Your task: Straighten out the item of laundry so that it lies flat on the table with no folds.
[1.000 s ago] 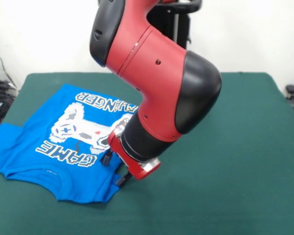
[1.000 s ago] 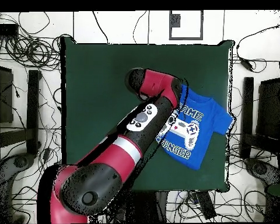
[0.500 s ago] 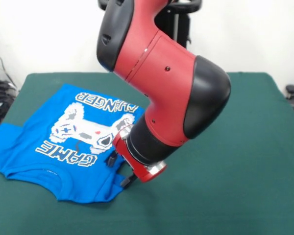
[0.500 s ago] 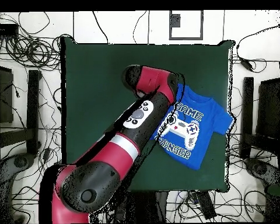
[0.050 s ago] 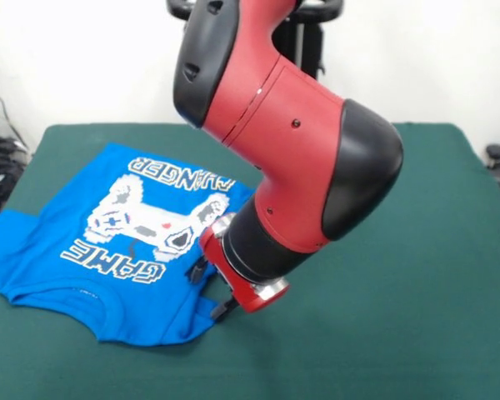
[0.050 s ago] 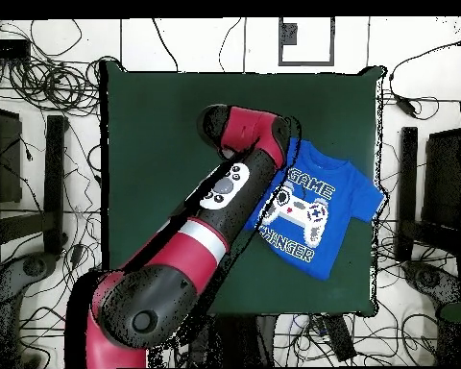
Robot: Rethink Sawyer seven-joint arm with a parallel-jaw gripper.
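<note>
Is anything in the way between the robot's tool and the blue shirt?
Nothing visible stands between them. The tool is right at the edge of the blue shirt, near the corner by the sleeve, on the green table. Whether it touches the cloth cannot be told, as the arm hides its tips from above.

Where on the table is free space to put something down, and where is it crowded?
In the front view, the table is bare right of the arm, and along the near edge below the shirt. The left side is crowded: the shirt covers it to the table's edge, with the tool at the shirt's corner.
</note>
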